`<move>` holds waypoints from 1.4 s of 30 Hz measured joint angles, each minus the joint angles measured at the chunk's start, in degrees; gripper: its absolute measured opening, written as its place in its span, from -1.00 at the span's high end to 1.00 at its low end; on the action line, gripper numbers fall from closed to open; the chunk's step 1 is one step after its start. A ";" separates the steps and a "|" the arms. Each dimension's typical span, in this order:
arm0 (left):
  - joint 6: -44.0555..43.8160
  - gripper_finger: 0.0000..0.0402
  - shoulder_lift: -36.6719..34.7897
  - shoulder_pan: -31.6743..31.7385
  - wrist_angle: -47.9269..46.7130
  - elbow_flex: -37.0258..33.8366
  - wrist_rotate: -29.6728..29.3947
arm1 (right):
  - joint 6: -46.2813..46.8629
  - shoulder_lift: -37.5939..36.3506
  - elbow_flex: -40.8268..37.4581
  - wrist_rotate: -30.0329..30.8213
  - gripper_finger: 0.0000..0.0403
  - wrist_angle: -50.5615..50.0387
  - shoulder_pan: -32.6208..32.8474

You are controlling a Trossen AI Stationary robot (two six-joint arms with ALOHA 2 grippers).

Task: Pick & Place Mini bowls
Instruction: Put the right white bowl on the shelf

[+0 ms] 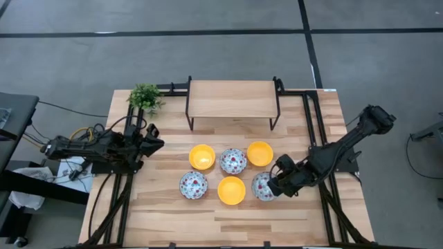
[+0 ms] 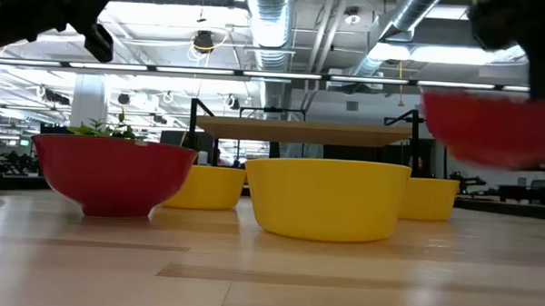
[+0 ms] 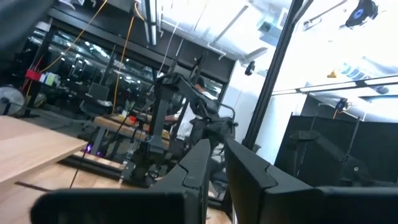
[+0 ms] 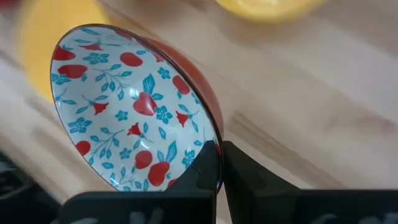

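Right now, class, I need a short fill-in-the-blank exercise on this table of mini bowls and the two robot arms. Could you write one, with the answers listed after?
1. The right claw is shut on the rim of a ____ bowl.
2. In the low view that bowl is ____ the table.
3. Plain yellow bowls number ____.
4. The potted plant stands near the ____ claw.

Missing words: patterned; lifted off; three; left

Wooden table (image 1: 173, 221) bears mini bowls (image 1: 231, 190), plant (image 1: 145, 97), shelf (image 1: 232, 99).
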 joint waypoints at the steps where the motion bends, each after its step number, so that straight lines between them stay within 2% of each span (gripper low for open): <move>1: 0.00 0.76 1.21 0.02 1.36 -0.02 0.00 | -1.12 -0.01 1.75 0.61 1.00 -0.69 -0.63; 5: 0.02 0.76 6.42 0.02 8.56 0.00 0.00 | -6.88 -0.02 8.53 4.93 1.00 -4.67 -3.08; 9: 0.02 0.76 12.41 0.00 16.54 0.00 0.00 | -14.69 0.18 14.47 13.48 1.00 -4.90 -6.53; 17: 0.73 0.76 25.07 0.00 23.86 1.48 -0.02 | -34.07 7.62 25.24 28.15 1.00 -4.93 -16.67; 20: 6.34 0.76 29.57 0.02 23.86 5.20 -0.01 | -38.89 11.14 28.61 34.21 1.00 -4.43 -19.47; 24: 18.95 0.76 35.15 0.00 23.96 11.25 -0.51 | -43.28 14.58 31.50 40.45 1.00 -2.75 -21.27; 28: 29.20 0.76 40.88 0.00 23.35 16.63 -6.20 | -46.88 16.87 33.79 45.92 1.00 0.22 -21.31; 31: 35.61 0.76 45.12 0.00 21.28 20.21 -12.77 | -48.39 18.55 35.22 50.97 1.00 1.95 -20.73; 36: 38.32 0.76 51.49 0.04 21.16 24.70 -23.82 | -50.97 19.50 36.80 59.95 1.00 4.62 -19.32; 42: 42.28 0.76 57.33 -0.24 20.77 29.52 -25.57 | -58.19 19.50 36.83 64.84 1.00 11.64 -19.06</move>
